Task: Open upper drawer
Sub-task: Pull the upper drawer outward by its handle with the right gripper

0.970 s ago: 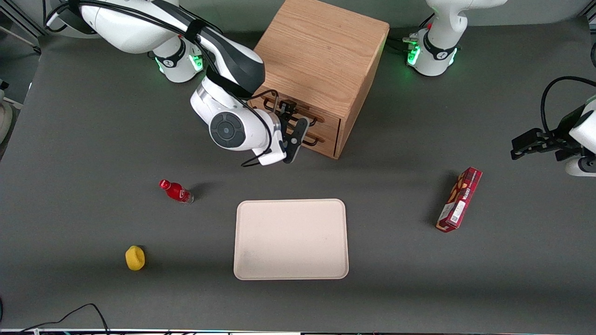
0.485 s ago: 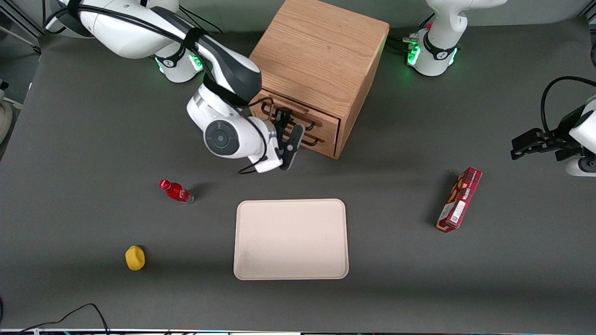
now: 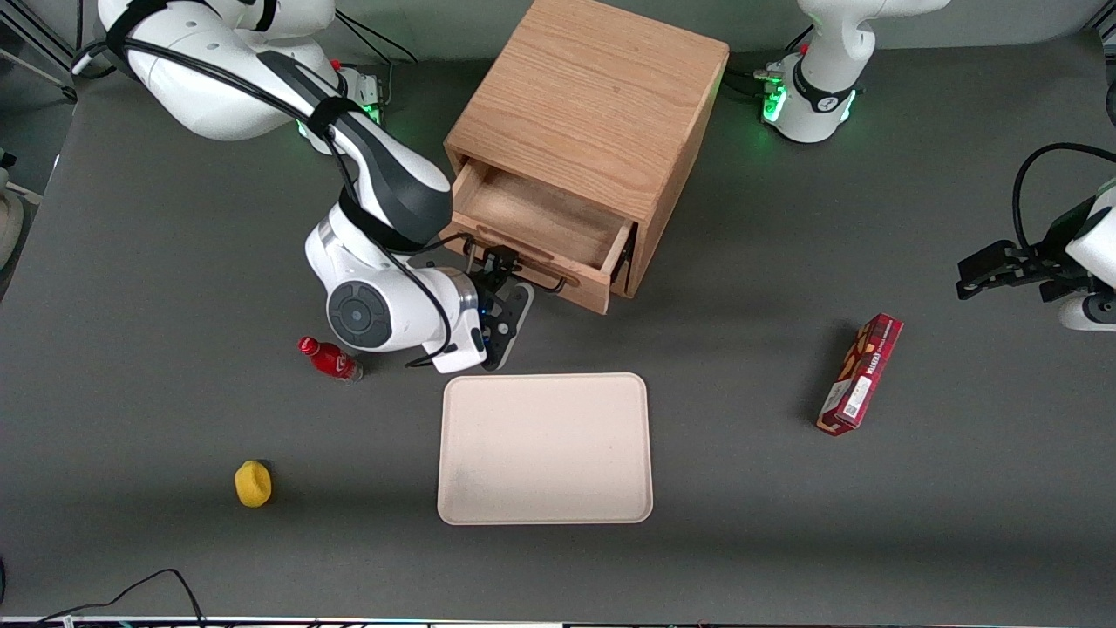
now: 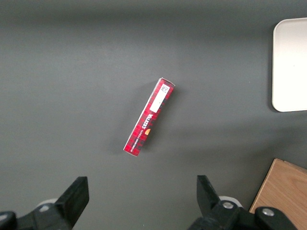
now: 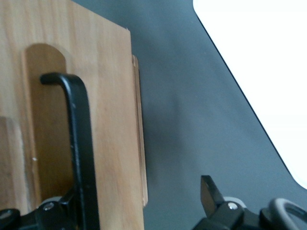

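The upper drawer (image 3: 534,214) stands pulled well out of the oak cabinet (image 3: 593,96), its bare wooden inside showing. Its black wire handle (image 3: 547,282) runs along the drawer front (image 5: 103,120). My right gripper (image 3: 504,277) is at the end of that handle nearer the working arm's base, in front of the drawer. In the right wrist view the gripper (image 5: 139,196) is open, its fingers wide apart. One finger sits against the black handle (image 5: 79,143); the other finger (image 5: 211,191) hangs over the dark table. The lower drawer is hidden under the open one.
A cream tray (image 3: 545,449) lies on the table nearer the front camera than the drawer and close to my wrist. A red bottle (image 3: 330,358) lies beside my arm, a yellow object (image 3: 253,483) nearer the camera. A red box (image 3: 860,373) lies toward the parked arm's end.
The upper drawer has slid out from nearly shut to well open. My gripper moved with its handle toward the front camera and the tray.
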Controlling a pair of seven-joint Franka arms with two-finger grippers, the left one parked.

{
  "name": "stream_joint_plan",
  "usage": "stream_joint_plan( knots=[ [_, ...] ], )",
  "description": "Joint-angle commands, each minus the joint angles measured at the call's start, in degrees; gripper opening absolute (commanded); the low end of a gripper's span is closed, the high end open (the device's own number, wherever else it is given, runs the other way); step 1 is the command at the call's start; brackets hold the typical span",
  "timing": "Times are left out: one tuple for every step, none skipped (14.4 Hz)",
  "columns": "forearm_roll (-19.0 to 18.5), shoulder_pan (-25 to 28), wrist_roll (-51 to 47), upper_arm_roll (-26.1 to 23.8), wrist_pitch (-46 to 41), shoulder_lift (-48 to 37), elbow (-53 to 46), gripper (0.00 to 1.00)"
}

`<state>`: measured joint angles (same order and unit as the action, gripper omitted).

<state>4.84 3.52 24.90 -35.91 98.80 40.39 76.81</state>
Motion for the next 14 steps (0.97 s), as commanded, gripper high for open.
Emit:
stream_joint_plan(
  knots=[
    [-1.93, 0.88, 0.50, -0.21, -4.22, 5.13, -8.43, 1.00],
    [-2.02, 0.88, 0.50, -0.21, -4.23, 5.40, -8.96, 1.00],
    [-2.02, 0.88, 0.76, -0.13, -4.32, 5.84, -9.75, 1.00],
    [-1.94, 0.88, 0.76, 0.31, -4.32, 6.19, -10.62, 1.00],
    [-1.85, 0.88, 0.76, 0.49, -4.32, 6.45, -11.59, 1.00],
    [-1.85, 0.88, 0.76, 0.49, -4.32, 6.98, -12.56, 1.00],
    [-1.85, 0.97, 0.85, 0.49, -4.32, 7.68, -13.78, 1.00],
    [-1.85, 0.97, 0.85, 0.58, -4.32, 8.12, -14.58, 1.00],
    [-2.02, 1.23, 0.85, 0.67, -4.23, 8.56, -15.11, 1.00],
    [-2.02, 1.23, 0.93, 1.28, -4.23, 8.65, -15.99, 1.00],
    [-2.02, 1.49, 1.37, 2.06, -4.14, 9.00, -17.04, 1.00],
    [-2.02, 2.28, 3.38, 2.86, -3.88, 9.53, -18.01, 1.00],
    [-2.02, 2.55, 5.66, 3.99, -3.62, 9.71, -18.89, 1.00],
    [-2.02, 3.16, 6.46, 4.79, -3.53, 9.80, -19.33, 1.00]
  ],
)
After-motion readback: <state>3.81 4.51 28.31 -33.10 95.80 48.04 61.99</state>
